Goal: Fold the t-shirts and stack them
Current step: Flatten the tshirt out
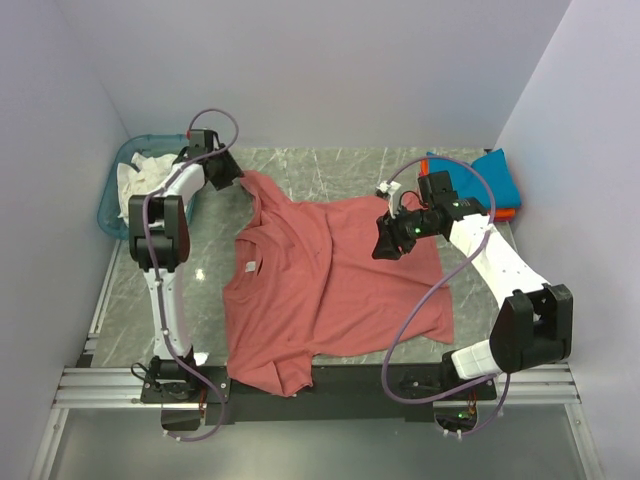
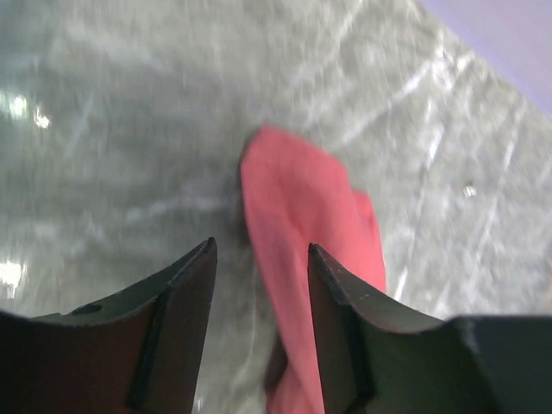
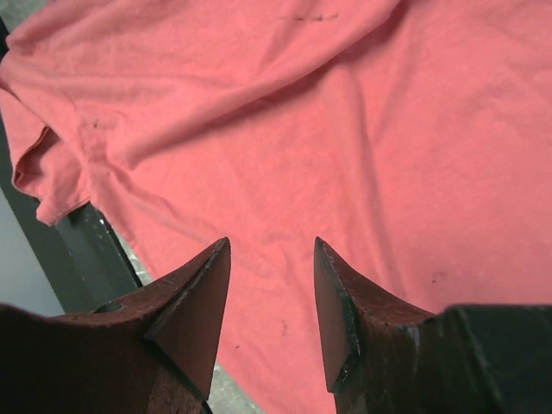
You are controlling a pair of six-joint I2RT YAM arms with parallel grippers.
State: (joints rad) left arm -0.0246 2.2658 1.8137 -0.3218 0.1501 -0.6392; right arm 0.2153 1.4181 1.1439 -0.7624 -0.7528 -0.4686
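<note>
A large dusty-red t-shirt (image 1: 330, 290) lies spread on the grey marble table, with its white neck label (image 1: 249, 266) on the left and its near-left corner over the front rail. My left gripper (image 1: 228, 172) is open at the shirt's far-left sleeve. In the left wrist view the sleeve (image 2: 302, 207) runs between the open fingers, close to the right one (image 2: 341, 302). My right gripper (image 1: 385, 243) is open and empty well above the shirt's right part, which fills the right wrist view (image 3: 345, 112). A folded teal-blue shirt (image 1: 490, 178) lies on an orange one (image 1: 506, 213) at the back right.
A translucent teal basket (image 1: 108, 200) holding white cloth stands at the back left, beside my left arm. A small white cable clip sits on the right arm by the gripper. White walls close in the table on three sides. The black front rail (image 1: 350, 378) runs along the near edge.
</note>
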